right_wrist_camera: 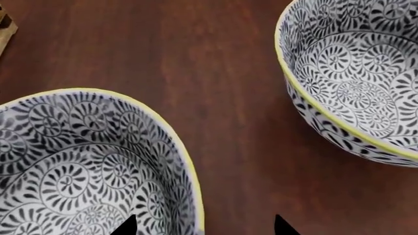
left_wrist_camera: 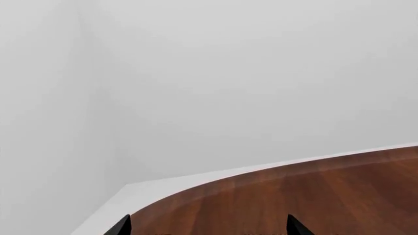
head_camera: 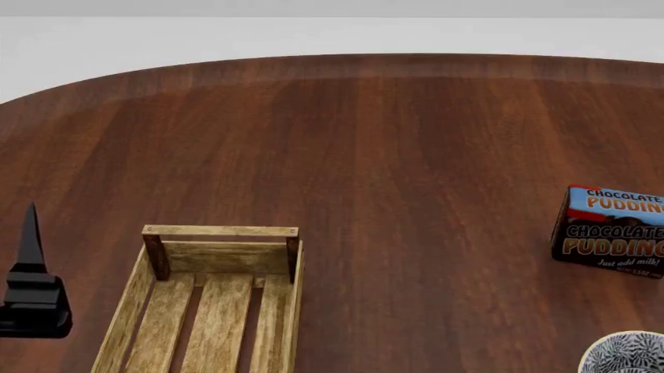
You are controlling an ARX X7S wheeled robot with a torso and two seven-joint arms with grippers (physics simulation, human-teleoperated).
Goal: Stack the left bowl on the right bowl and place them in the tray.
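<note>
Two white bowls with black swirl pattern and yellow rims stand side by side in the right wrist view. My right gripper (right_wrist_camera: 203, 227) is open, its tips straddling the rim of the nearer bowl (right_wrist_camera: 85, 161), one tip over its inside and one over the table. The second bowl (right_wrist_camera: 356, 73) stands apart from it. Only part of one bowl (head_camera: 627, 353) shows in the head view, at the lower right corner. The light-wood tray (head_camera: 220, 232) lies empty at the lower left. My left gripper (left_wrist_camera: 209, 227) is open and empty over the table, left of the tray (head_camera: 31, 256).
A chocolate pudding box (head_camera: 612, 231) stands at the right of the round dark wood table (head_camera: 363, 140). The table's curved far edge (left_wrist_camera: 216, 181) meets a white floor and wall. A corner of the tray (right_wrist_camera: 5, 24) shows in the right wrist view.
</note>
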